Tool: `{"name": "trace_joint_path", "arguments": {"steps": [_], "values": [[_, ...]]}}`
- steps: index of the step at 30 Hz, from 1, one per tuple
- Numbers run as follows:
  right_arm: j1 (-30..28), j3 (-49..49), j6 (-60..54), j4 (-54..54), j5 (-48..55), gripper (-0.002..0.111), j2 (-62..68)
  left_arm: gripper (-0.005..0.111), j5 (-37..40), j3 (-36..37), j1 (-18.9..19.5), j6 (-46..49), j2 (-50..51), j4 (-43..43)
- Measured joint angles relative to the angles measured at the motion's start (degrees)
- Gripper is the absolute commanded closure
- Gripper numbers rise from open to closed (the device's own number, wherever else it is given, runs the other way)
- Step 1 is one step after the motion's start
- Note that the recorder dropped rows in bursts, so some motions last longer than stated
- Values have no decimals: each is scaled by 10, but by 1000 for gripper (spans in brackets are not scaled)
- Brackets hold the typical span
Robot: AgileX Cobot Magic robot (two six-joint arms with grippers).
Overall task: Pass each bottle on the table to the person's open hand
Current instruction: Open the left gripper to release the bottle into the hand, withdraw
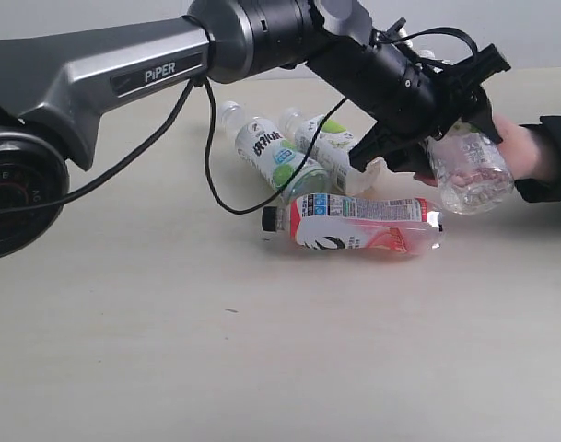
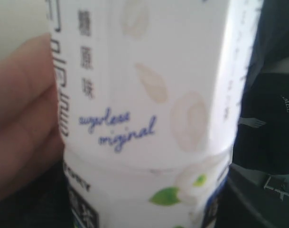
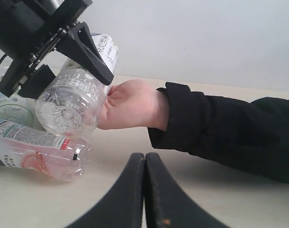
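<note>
1. Nearest the exterior camera was the left arm [image 1: 96, 74], reaching across the table [image 1: 262, 368] toward its right edge.
2. The left gripper [image 1: 437, 138] was about half spread, jaws clamped across the body of the held bottle [image 1: 469, 175]. The bottle was tilted in the air above the table and lay against the person's hand [image 1: 524, 147].
3. Handling, as a judgement: the bottle looked empty, so light. Its thin clear wall would dent under a hard squeeze and its glossy label would be slick. The best hold was mid-body on the label, with modest force.
4. The red-pink bottle [image 1: 363, 224] lay on its side mid-table. The two white-green bottles [image 1: 266, 147] lay just behind it, toward the far edge.
5. The right gripper [image 3: 144, 190] had its jaws pressed together and held nothing, well above the table.
</note>
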Motion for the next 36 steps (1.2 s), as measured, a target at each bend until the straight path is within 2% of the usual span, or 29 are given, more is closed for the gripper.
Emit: {"name": "trace_joint_path", "arguments": {"steps": [7, 10, 30, 34, 36], "values": [[0, 0, 0, 0, 0, 108, 0, 59, 0, 0, 1, 7, 3, -20], [0, 0, 0, 0, 0, 108, 0, 48, 0, 0, 1, 9, 3, -25], [0, 0, 0, 0, 0, 108, 0, 45, -1, 0, 1, 34, 3, -30], [0, 0, 0, 0, 0, 108, 0, 27, -2, 0, 1, 34, 3, -30], [0, 0, 0, 0, 0, 108, 0, 23, -2, 0, 1, 35, 3, -32]]}}
